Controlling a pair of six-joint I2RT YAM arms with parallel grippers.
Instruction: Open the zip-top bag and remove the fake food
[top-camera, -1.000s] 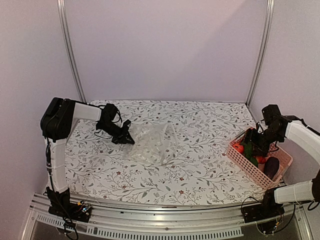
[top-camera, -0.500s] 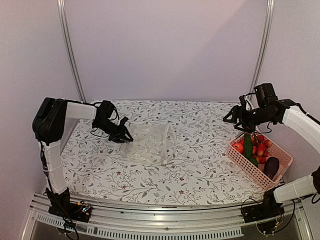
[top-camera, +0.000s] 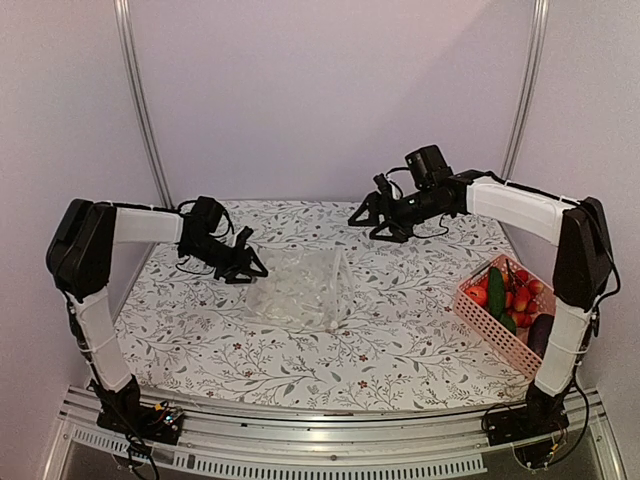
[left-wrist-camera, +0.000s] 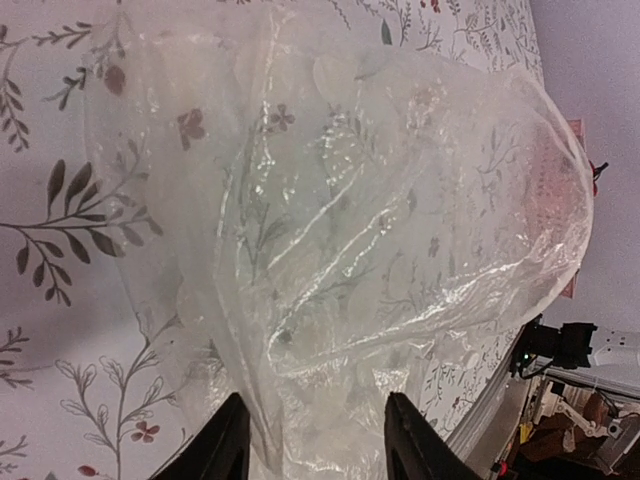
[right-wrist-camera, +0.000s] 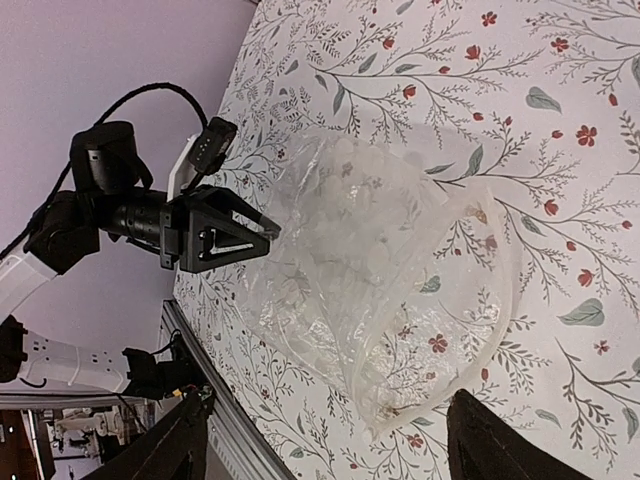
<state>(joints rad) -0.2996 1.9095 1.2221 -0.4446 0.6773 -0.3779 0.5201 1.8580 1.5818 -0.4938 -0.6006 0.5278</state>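
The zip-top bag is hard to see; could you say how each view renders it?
Top external: the zip-top bag is small and soft, nearly lost against the floral cloth; left wrist: sharp, with glare streaks on its creases; right wrist: crisp, evenly lit.

One zip-top bag; one basket; one cucumber; one eggplant.

Zip-top bag lies on the desk, a little left of mid-desk. Left pincer is just left of the bag, tips at its left edge; in the left wrist view, bag film runs down between the fingers. Right pincer is behind and to the right of the bag, above the desk and apart from it. Basket stands well right of the bag, at the desk's right edge. Fake food is in the basket, with the eggplant at the end farthest from the bag.
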